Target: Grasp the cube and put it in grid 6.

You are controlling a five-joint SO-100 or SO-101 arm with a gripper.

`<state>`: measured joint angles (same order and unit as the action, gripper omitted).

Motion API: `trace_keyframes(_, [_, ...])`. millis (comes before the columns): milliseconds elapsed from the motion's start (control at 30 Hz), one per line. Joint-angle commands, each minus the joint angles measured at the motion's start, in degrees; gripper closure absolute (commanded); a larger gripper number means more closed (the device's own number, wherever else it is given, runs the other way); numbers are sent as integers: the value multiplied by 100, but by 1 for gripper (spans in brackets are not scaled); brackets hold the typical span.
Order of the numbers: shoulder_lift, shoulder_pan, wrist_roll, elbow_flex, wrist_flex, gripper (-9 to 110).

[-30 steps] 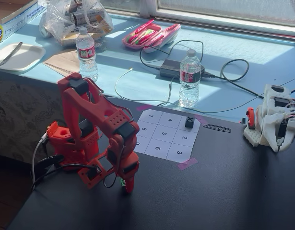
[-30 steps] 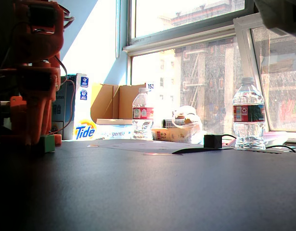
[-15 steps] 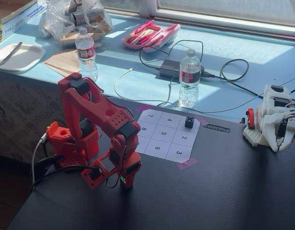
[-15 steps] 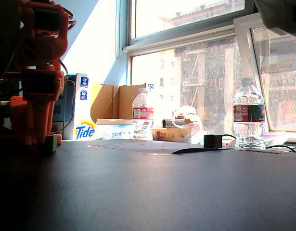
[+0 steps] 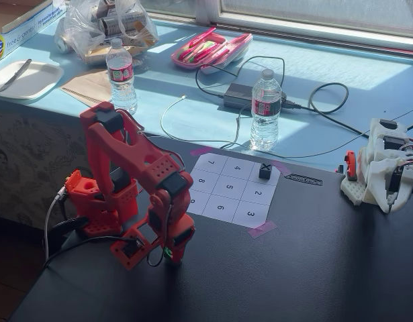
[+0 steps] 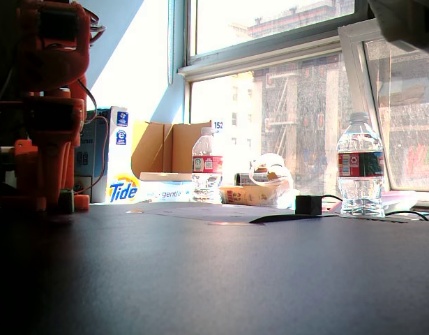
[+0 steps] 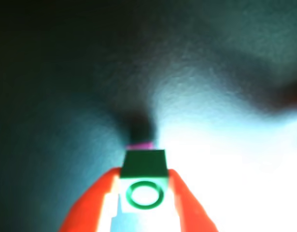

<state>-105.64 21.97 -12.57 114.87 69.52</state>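
Note:
The green cube [image 7: 144, 180], with a ring mark on the face toward the camera, sits between my red gripper's [image 7: 145, 170] two fingers in the wrist view. Both fingers press its sides, so the gripper is shut on it. In a fixed view the gripper [image 5: 168, 257] points down at the black table, left of the paper grid, and only a green speck of the cube [image 5: 167, 252] shows. In another fixed view the cube [image 6: 66, 202] is half hidden by a finger, low by the tabletop. Grid 6 [image 5: 220, 208] lies in the grid's near row, with nothing on it.
A small black cube marked X [image 5: 265, 170] stands on the grid's far right cell and also shows low on the table as the black cube [image 6: 308, 204]. Behind the grid stand a water bottle [image 5: 265, 111] and cables. A white device [image 5: 384, 168] sits at the table's right edge.
The gripper has shifted slightly left in the high fixed view and closed around the cube. In the low view the cube is now partly hidden between the fingers.

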Motion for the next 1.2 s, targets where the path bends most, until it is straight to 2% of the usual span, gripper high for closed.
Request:
trace_keyframes(0, [-325, -352, 281, -1230, 571, 101])
trace_keyframes(200, [-35, -1916, 1125, -3568, 1222, 101])
trace_keyframes(433, [782, -3999, 1468, -3524, 738, 101])
trace_keyframes(700, [1424, -4544, 1608, -2074, -360, 101])
trace_keyframes(933, [1591, -4737, 1617, -1635, -571, 101])
trace_keyframes(1067, [1600, -4808, 1564, -1564, -501, 74])
trace_keyframes(1167, [1556, -4816, 1608, -1547, -439, 63])
